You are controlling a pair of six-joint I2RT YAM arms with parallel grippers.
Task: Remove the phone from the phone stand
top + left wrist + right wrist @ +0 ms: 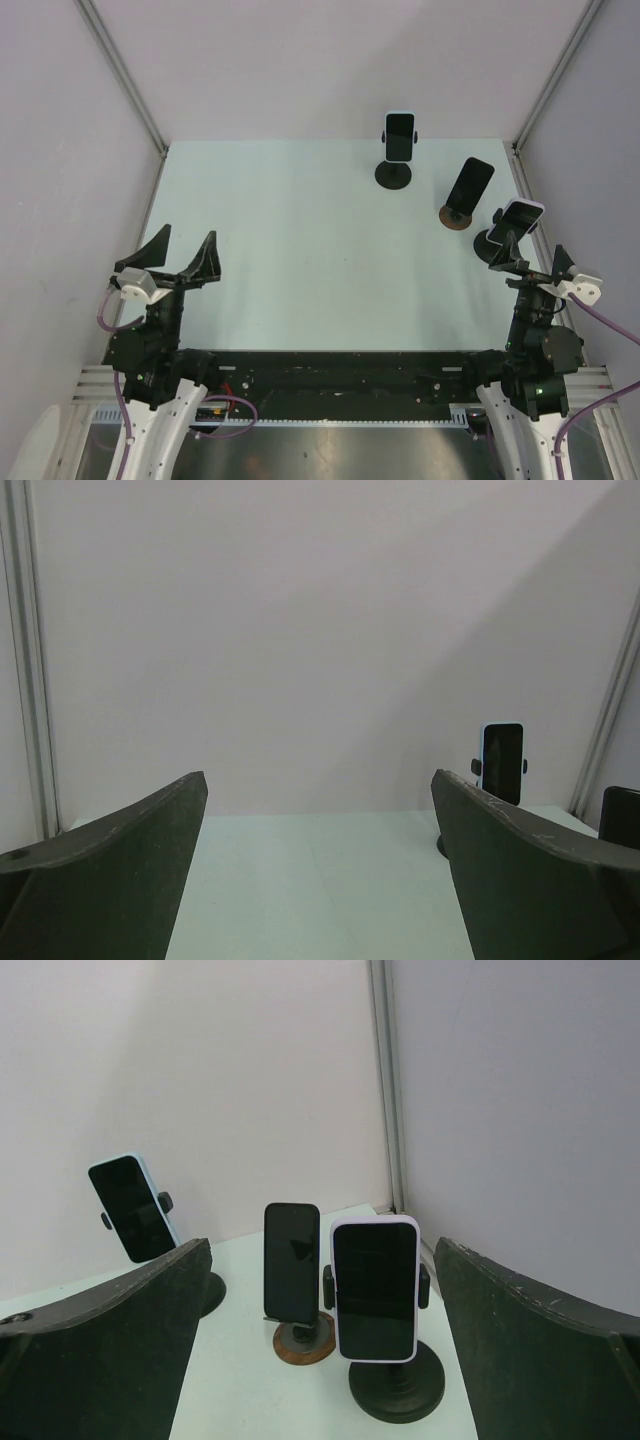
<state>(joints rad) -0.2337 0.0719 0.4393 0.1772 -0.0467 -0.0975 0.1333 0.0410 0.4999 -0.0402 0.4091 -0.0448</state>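
So far: nothing done; all three phones sit in their holders, none lifted.
Left gripper [185, 240]: jaws wide, empty; every phone lies well off to its right.
Far phone [400, 136]: pale-blue case, upright in a clamp on a black stand [393, 175], well ahead and left of the right gripper [535, 258].
Middle phone [291, 1262]: dark, leaning on a brown base [303, 1345], ahead of that gripper.
Near phone [375, 1288]: white case, dark screen, clamped on a black pedestal [397, 1390], just ahead of it.
Right gripper: jaws wide, empty, touching nothing.
Left to do: reach, grip, lift clear; likely the near phone, though which is meant cannot be told.
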